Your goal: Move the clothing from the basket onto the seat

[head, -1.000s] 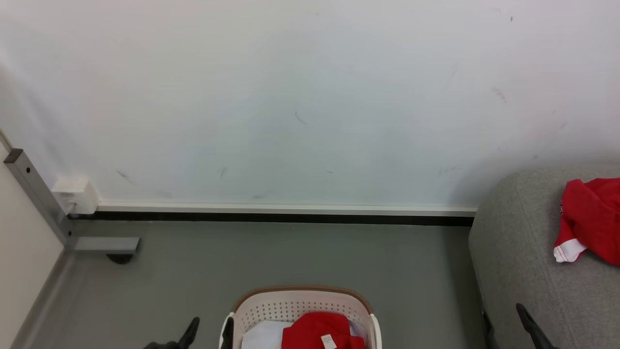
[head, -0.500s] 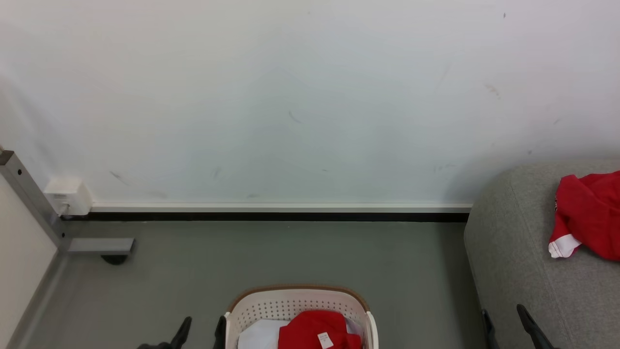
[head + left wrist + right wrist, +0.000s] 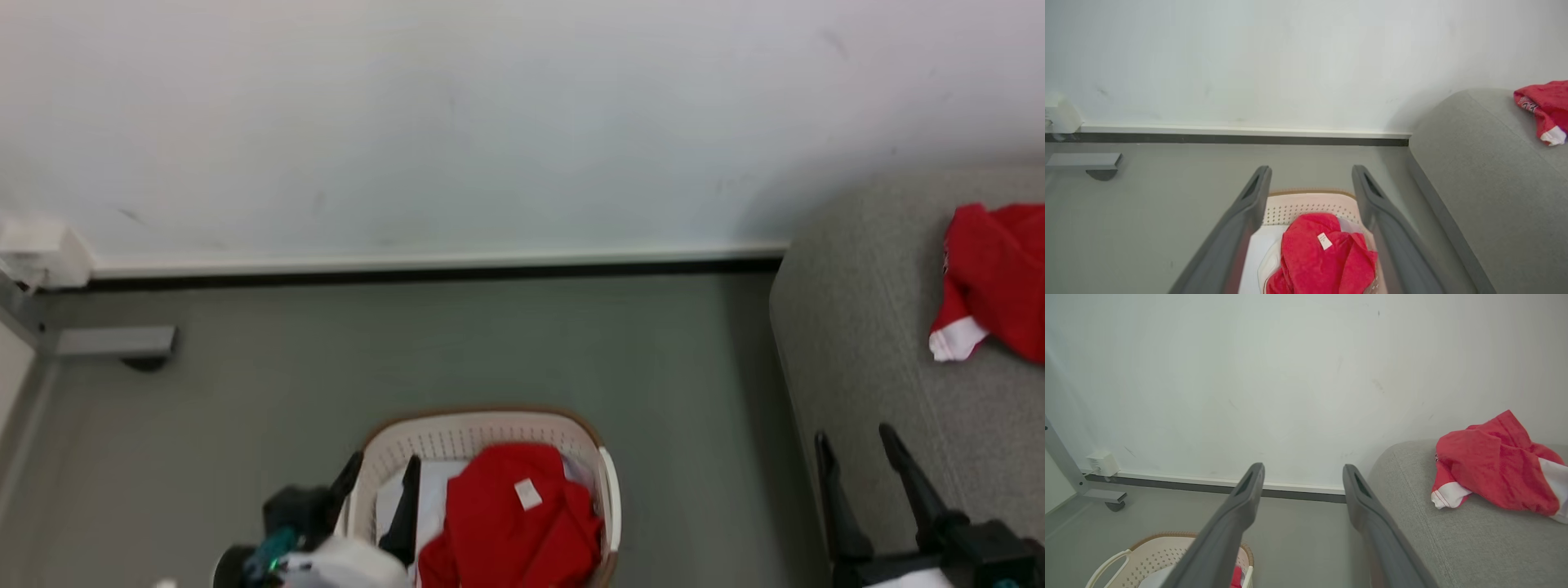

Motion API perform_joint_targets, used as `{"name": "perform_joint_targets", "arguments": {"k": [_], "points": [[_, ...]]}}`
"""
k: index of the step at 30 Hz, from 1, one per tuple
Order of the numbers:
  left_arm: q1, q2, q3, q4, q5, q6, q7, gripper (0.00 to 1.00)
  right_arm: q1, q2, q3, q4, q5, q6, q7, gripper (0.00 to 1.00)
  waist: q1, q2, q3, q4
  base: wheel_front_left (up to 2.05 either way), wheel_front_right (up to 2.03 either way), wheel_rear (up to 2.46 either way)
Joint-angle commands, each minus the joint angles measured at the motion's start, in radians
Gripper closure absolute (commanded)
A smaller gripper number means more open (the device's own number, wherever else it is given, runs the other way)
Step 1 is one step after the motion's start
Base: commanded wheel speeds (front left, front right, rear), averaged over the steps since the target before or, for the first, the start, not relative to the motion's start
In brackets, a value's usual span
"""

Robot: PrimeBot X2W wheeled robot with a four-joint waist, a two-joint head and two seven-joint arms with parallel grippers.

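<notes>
The white perforated basket (image 3: 490, 425) with a brown rim stands on the grey floor. Red clothing (image 3: 510, 523) with a small white label lies in it, on a pale flat cloth (image 3: 433, 498). My left gripper (image 3: 385, 460) is open at the basket's left rim, one finger outside and one over the inside. In the left wrist view its fingers (image 3: 1249, 204) frame the basket (image 3: 1310, 202) and the red clothing (image 3: 1323, 253). My right gripper (image 3: 853, 437) is open and empty by the left edge of the grey seat (image 3: 882, 343). Another red garment (image 3: 996, 278) with a white cuff lies on the seat.
A white wall with a dark baseboard runs behind. A grey metal frame foot with a caster (image 3: 114, 341) and a white wall box (image 3: 41, 241) sit at the far left. Bare grey floor (image 3: 490, 343) lies between basket, wall and seat.
The head camera has tilted down, so the basket and both grippers show more fully. My left gripper has edged right, over the basket's left rim. Both grippers stay open.
</notes>
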Motion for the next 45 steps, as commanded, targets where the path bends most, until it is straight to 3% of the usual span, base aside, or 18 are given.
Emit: {"name": "perform_joint_targets", "arguments": {"k": [1, 12, 21, 32, 38, 45], "points": [[-0.038, 0.0, -0.005, 0.02, 0.019, 0.002, 0.016, 0.0, -0.029, -0.001, -0.002, -0.01, 0.0, -0.003, 0.001, 0.0, -0.0001, -0.0001, 0.099, -0.029, 0.0, 0.0, 0.0], [-0.384, -0.003, -0.037, 0.297, 0.026, 0.022, 0.223, 0.0, -0.228, 0.0, 0.048, -0.056, 0.035, -0.003, 0.001, 0.0, -0.0001, -0.0001, 0.4, -0.129, 0.0, 0.0, 0.0], [-0.56, 0.044, -0.005, 0.54, 0.017, 0.073, 0.251, 0.0, -0.307, 0.0, 0.093, -0.092, 0.066, -0.003, 0.001, 0.0, -0.0001, -0.0001, 0.538, -0.211, 0.0, 0.0, 0.0], [-0.714, 0.098, 0.025, 0.698, -0.005, 0.113, 0.239, 0.0, -0.342, 0.0, 0.11, -0.114, 0.071, -0.003, 0.001, 0.0, -0.0001, -0.0001, 0.667, -0.247, 0.0, 0.0, 0.0], [-0.751, 0.103, 0.034, 0.749, -0.033, 0.081, 0.245, 0.0, -0.359, 0.0, 0.112, -0.12, 0.074, -0.003, 0.001, 0.0, -0.0001, -0.0001, 0.7, -0.243, 0.0, 0.0, 0.0], [-0.778, 0.114, 0.028, 0.779, -0.04, 0.077, 0.248, 0.0, -0.372, 0.0, 0.121, -0.124, 0.074, -0.003, 0.001, 0.0, -0.0001, -0.0001, 0.734, -0.243, 0.0, 0.0, 0.0]]}}
